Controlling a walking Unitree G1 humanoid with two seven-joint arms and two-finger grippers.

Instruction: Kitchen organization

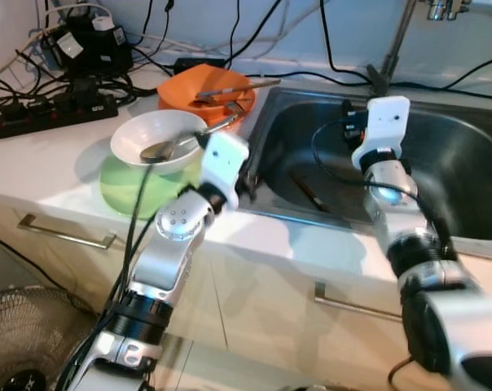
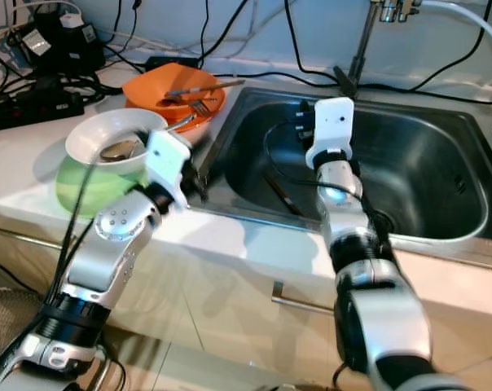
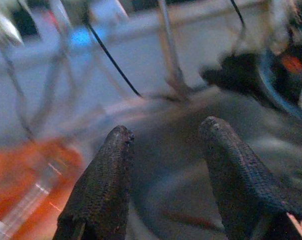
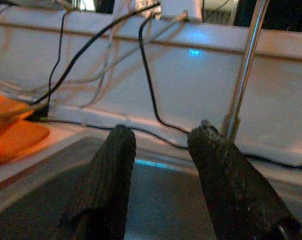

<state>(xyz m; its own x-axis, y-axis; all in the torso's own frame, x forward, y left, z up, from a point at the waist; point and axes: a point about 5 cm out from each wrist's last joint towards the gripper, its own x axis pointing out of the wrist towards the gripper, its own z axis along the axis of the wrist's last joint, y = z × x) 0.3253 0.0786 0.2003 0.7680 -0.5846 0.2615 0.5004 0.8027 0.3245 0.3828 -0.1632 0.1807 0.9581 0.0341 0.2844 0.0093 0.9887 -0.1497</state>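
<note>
The left gripper [image 3: 163,165] and right gripper [image 4: 158,165], both fingers spread and empty, hover over the stainless steel sink [image 1: 466,163]. Next likely: reach the dark utensil [image 1: 309,192] lying inside the basin.

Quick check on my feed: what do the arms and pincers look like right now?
Both arms are silver with black joint rings and white wrist housings. Black cables run along the left arm and loop beside the right arm. Each pincer, left pincer and right pincer, has two long, black, textured fingers.
</note>
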